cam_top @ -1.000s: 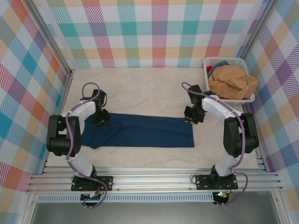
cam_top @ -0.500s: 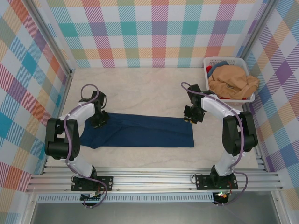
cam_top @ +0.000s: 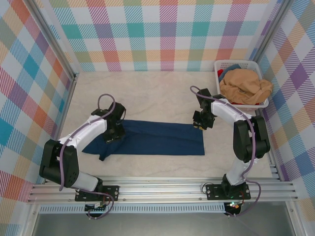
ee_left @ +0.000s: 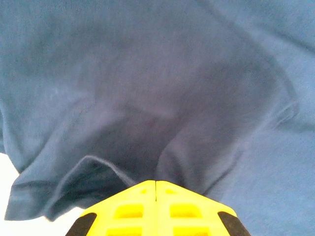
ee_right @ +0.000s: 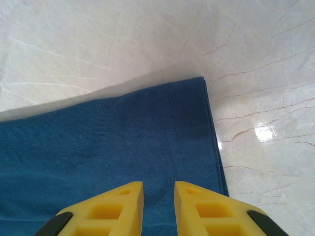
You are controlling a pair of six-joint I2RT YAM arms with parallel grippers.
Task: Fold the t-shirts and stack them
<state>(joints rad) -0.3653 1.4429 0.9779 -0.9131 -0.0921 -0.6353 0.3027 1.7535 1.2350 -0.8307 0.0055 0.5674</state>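
Left hand [cam_top: 113,134] closed on navy t-shirt [cam_top: 157,138] — left end.

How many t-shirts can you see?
2. The navy t-shirt lies folded on the table; the tan-orange t-shirt is heaped in the white basket at the far right corner. More may be hidden underneath it.

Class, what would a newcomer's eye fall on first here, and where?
A navy t-shirt, folded into a long strip, lies across the middle of the table. The left gripper is shut on bunched cloth at its left end, and the right gripper sits over its far right corner. A tan-orange shirt is heaped in the white basket at the far right corner.
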